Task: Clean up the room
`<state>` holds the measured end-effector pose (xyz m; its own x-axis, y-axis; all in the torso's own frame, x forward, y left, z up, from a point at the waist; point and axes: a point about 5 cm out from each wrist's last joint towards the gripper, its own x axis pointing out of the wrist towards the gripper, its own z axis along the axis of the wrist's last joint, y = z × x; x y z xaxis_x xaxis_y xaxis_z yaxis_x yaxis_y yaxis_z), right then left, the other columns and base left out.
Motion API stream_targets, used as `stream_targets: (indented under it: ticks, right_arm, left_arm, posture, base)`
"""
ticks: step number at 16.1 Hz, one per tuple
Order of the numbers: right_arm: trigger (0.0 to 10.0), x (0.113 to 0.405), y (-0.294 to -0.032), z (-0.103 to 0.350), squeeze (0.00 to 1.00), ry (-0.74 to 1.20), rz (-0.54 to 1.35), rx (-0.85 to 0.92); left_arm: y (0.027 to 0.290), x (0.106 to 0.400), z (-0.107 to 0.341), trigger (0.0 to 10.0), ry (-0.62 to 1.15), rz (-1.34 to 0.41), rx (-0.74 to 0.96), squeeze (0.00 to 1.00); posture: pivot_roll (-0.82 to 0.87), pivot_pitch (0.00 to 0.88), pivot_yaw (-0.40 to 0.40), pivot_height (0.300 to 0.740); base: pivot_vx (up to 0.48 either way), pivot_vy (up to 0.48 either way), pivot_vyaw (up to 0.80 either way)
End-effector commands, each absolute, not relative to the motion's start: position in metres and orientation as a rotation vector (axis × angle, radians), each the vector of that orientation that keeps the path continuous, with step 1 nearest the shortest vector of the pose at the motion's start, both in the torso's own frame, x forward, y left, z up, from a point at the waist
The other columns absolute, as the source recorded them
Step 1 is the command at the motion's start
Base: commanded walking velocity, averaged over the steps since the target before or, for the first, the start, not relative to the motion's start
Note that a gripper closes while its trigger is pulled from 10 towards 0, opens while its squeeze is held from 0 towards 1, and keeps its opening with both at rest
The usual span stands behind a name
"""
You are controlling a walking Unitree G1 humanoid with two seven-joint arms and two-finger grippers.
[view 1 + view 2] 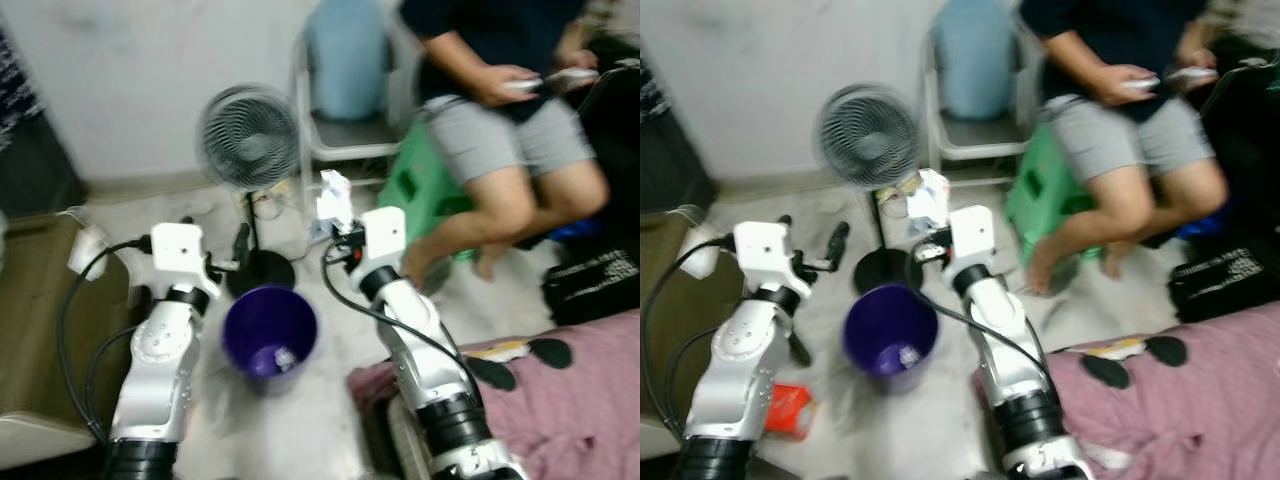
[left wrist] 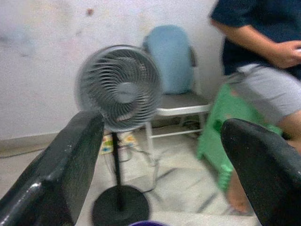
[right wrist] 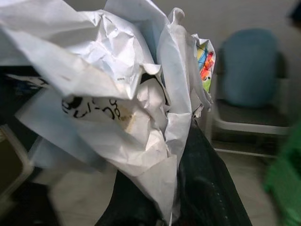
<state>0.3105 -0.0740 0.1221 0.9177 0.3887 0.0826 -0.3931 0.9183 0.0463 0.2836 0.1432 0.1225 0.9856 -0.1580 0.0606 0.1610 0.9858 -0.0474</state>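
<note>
My right gripper [image 1: 335, 205] squeezes the crumpled paper [image 3: 127, 108]. The purple bin [image 1: 269, 335] sits lower down, toward my left (nearer me). My left gripper [image 1: 238, 250] is spread wide, holding nothing.

A crumpled white paper wrapper [image 3: 131, 108] with black print and a colourful patch on one edge is clamped between black fingers [image 3: 207, 193], held up beyond the round purple plastic bin [image 1: 268, 335]. The bin stands upright on the pale floor [image 1: 300, 430], with a small scrap inside.
</note>
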Motion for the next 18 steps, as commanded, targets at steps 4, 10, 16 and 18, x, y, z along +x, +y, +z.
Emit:
stream_targets:
  ticks: [4,10,16,18]
  right_arm:
    - [10.0,0.3127,-0.0702,0.1259,0.0,-0.088,0.403,0.065]
    - [10.0,0.3136,-0.0705,0.1248,0.0,-0.085,0.397,0.066]
    - [10.0,0.315,-0.0699,0.125,0.0,-0.087,0.398,0.058]
    - [10.0,0.3156,-0.0702,0.1249,0.0,-0.087,0.397,0.057]
  left_arm:
    - [0.1475,0.2854,0.1255,10.0,-0.062,-0.147,-0.035,0.0]
    - [0.147,0.2866,0.1244,10.0,-0.053,-0.135,-0.029,0.0]
    - [0.1445,0.2889,0.1253,10.0,-0.056,-0.14,-0.036,0.0]
    - [0.1441,0.2895,0.1254,10.0,-0.056,-0.14,-0.035,0.0]
  posture:
    - [0.05,0.0,-0.035,0.74]
    - [0.05,0.0,-0.033,0.74]
    - [0.04,0.0,-0.033,0.74]
    - [0.04,0.0,-0.034,0.74]
  base:
    - [0.361,0.0,0.76]
    - [0.0,0.0,0.28]
    - [0.0,0.0,0.69]
    - [0.0,0.0,0.8]
